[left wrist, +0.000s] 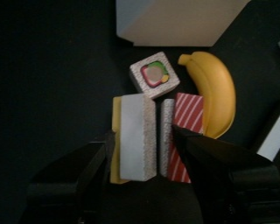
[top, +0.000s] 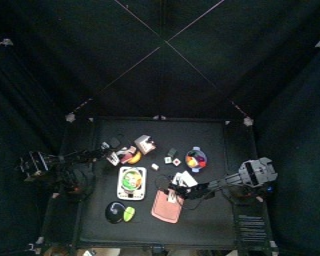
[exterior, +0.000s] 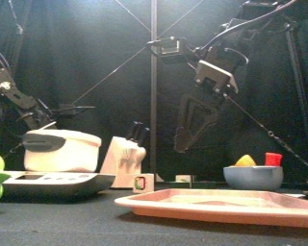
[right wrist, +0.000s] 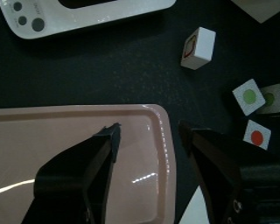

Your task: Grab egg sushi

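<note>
Left hand [left wrist: 146, 166] hangs open over the food on the black tabletop, fingers spread on either side of the egg sushi [left wrist: 133, 140], not touching it. Egg sushi is a white rice block with a yellow slab along one side, lying flat at the left-middle of the tabletop [top: 216, 225]. Touching its other side is a second sushi piece with a red striped top [left wrist: 185, 137]. A banana [left wrist: 213, 87] lies just beside that one, and a square roll slice [left wrist: 156, 74] sits near the end of the egg sushi. A white box [left wrist: 178, 22] stands past the roll.

Right hand [right wrist: 147, 133] is open too, above the far edge of the pink tray [right wrist: 73, 157], holding nothing. Small picture cubes [right wrist: 198, 46] sit on the tabletop near it. A blue bowl [exterior: 252, 176] is at the right, a white rice cooker [exterior: 61, 151] at the left.
</note>
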You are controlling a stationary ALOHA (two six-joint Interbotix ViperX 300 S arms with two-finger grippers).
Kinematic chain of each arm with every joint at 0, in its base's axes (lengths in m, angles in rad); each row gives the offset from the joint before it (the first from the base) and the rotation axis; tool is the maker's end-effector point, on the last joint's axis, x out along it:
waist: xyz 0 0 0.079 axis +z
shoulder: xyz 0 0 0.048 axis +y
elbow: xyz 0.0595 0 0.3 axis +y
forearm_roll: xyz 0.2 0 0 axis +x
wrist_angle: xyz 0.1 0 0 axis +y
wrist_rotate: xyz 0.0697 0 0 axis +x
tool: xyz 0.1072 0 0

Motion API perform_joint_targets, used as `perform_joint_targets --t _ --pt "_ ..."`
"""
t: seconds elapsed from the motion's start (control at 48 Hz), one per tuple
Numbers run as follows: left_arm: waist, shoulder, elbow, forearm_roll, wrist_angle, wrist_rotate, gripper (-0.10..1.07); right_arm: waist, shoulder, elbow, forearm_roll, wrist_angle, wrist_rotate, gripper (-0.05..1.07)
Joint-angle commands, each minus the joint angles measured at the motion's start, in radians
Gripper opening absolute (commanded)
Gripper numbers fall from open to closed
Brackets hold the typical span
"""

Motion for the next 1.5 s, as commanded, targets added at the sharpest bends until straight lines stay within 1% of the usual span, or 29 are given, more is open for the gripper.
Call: perform_joint_targets --t 0.0,0.188,0.479,0.542,0.646,0.75,0.833,0.958,1.083,1.25,1.333,1.479 --pt "0.018 0.005 -0.008 0.005 0.0 0.002 0.9 -0.002 -0.02 -0.009 -0.003 0.0 -0.002 0.89" --pt "0.018 0.044 -0.012 0.005 0.002 0.003 0.9 -0.002 -0.018 -0.005 -0.003 -0.002 -0.002 0.89" --pt "0.015 0.149 -0.04 0.005 0.002 0.002 0.86 -0.006 -0.015 -0.003 -0.003 0.0 -0.002 0.89" --pt "0.015 0.158 -0.046 0.005 0.002 0.002 0.83 -0.005 -0.014 -0.002 -0.003 0.0 -0.002 0.89" --pt "0.015 0.158 -0.054 0.005 0.002 0.002 0.75 -0.006 -0.012 0.002 0.002 0.0 -0.002 0.89" --pt "0.014 0.141 -0.052 0.005 0.002 0.003 0.64 -0.006 -0.011 0.003 0.006 -0.002 -0.002 0.89" --pt "0.014 0.114 -0.052 0.005 0.009 0.003 0.56 -0.006 -0.011 0.003 0.008 0.0 -0.002 0.89" --pt "0.008 0.052 -0.055 0.011 0.04 0.003 0.49 -0.006 -0.011 0.003 0.006 -0.002 -0.002 0.89" --pt "-0.043 -0.046 -0.055 0.015 0.083 0.002 0.49 -0.005 -0.011 0.002 0.006 -0.003 -0.002 0.89" --pt "-0.097 -0.167 -0.051 0.014 0.112 0.002 0.49 -0.006 -0.011 0.0 0.008 -0.008 -0.002 0.89" --pt "-0.118 -0.218 -0.046 0.014 0.117 0.002 0.49 -0.006 -0.011 -0.003 0.009 -0.008 0.005 0.89" --pt "-0.161 -0.276 -0.026 0.015 0.117 0.003 0.49 -0.008 -0.031 -0.009 0.035 -0.034 0.006 0.89"
